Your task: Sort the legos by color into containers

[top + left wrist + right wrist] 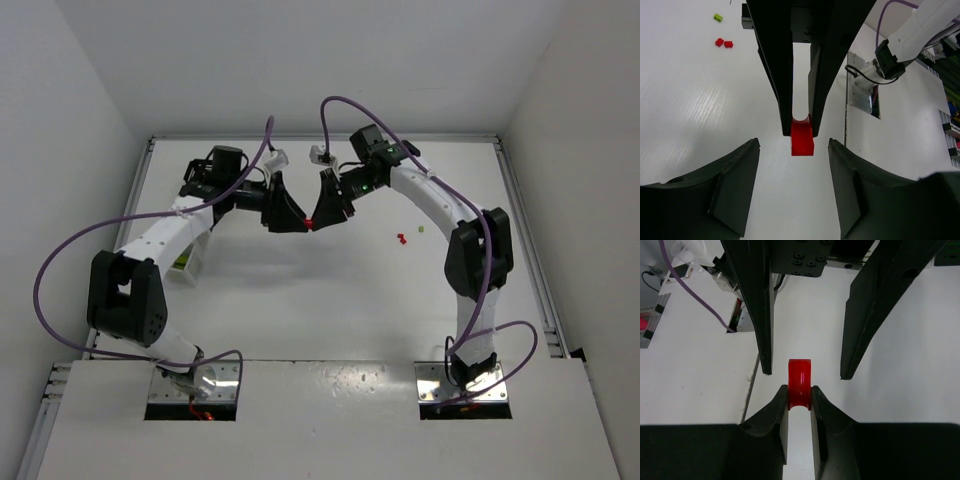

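Observation:
A larger red block [309, 224] hangs above the middle of the table, where my two grippers meet tip to tip. My right gripper [799, 395] is shut on it, pinching its near end while the flat far end [800, 371] sticks out. My left gripper [794, 145] stands open, one finger on either side of the block [802, 137], not touching it. Two tiny red legos [724, 43] and a yellow-green one [718, 17] lie loose on the table to the right [402, 239]. One white translucent container [195, 262] shows partly under the left arm.
Purple cables loop over both arms. Metal base plates [193, 390] [465, 385] sit at the near edge. White walls close in the table on the left, back and right.

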Controlling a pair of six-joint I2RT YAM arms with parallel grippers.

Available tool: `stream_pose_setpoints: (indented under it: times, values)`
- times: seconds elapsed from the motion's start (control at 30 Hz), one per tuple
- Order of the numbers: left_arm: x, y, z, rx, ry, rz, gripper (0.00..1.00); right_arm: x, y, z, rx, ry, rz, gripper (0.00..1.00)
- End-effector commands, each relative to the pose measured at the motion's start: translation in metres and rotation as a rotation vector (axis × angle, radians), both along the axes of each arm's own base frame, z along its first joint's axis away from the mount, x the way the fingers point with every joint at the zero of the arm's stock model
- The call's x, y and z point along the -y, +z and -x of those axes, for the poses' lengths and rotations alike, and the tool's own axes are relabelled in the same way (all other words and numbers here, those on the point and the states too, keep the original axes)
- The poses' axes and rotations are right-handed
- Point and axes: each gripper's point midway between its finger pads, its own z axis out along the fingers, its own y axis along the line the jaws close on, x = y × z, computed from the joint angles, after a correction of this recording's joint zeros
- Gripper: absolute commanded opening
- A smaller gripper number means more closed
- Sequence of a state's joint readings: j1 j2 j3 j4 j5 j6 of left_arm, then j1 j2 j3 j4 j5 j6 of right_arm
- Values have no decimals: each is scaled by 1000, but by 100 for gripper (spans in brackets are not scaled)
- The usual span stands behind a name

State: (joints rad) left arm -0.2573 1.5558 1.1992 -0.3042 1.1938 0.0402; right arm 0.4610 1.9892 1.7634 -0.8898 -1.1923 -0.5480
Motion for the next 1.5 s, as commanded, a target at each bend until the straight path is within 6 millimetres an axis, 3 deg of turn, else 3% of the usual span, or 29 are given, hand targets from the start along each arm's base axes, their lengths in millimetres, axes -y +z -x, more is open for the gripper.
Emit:
stream_pose_setpoints:
  times: [0.0,0.17,0.27,0.3,0.43,0.47,0.5,0.53,0.57,0.6,0.67,0.7,0.73,0.8,0.97,1.07,1.17,1.2,1.23,1.3,1.47]
  values:
    - [8,4,10,34,-66,36,62,-11,32,6,54,50,-100,6]
    - [10,7,13,52,-77,39,55,-14,28,9,36,58,-92,6]
    - [10,8,15,51,-84,44,37,-16,27,14,27,67,-88,6]
    - [10,8,15,51,-84,44,24,-16,27,14,27,67,-88,6]
    - [10,11,16,59,-84,46,8,-14,22,11,40,55,-61,8]
    - [10,11,16,60,-84,46,6,-12,15,10,41,43,-34,12]
    - [6,14,13,69,-71,48,6,-11,12,10,39,36,-17,28]
    - [0,13,8,62,-43,42,5,-9,6,11,26,29,7,36]
    - [-5,16,5,71,-28,44,5,0,-1,7,28,1,39,52]
    - [-10,16,1,71,-11,43,4,7,-3,3,36,-23,57,56]
    - [-31,20,-14,87,60,31,4,23,-21,-2,68,-65,145,59]
    - [-40,21,-21,98,92,21,2,31,-19,-7,100,-93,157,60]
    - [-58,27,-35,122,150,13,2,40,-31,-8,101,-119,199,60]
    - [-78,26,-59,129,248,-23,2,56,-36,-17,107,-172,230,60]
    - [-159,14,-157,102,713,-255,2,88,-53,-48,117,-351,332,60]
    - [-198,17,-195,130,927,-382,2,109,-67,-67,139,-459,419,60]
    - [-229,-6,-224,83,1071,-507,2,141,-82,-84,165,-554,514,60]
    - [-239,3,-226,84,1114,-513,2,145,-88,-82,161,-561,539,60]
    - [-244,-14,-233,50,1123,-547,2,152,-91,-87,170,-584,555,60]
    - [-265,-12,-241,28,1212,-588,4,164,-93,-92,184,-626,592,60]
    - [-282,-25,-247,-4,1289,-660,5,182,-97,-96,161,-675,616,60]
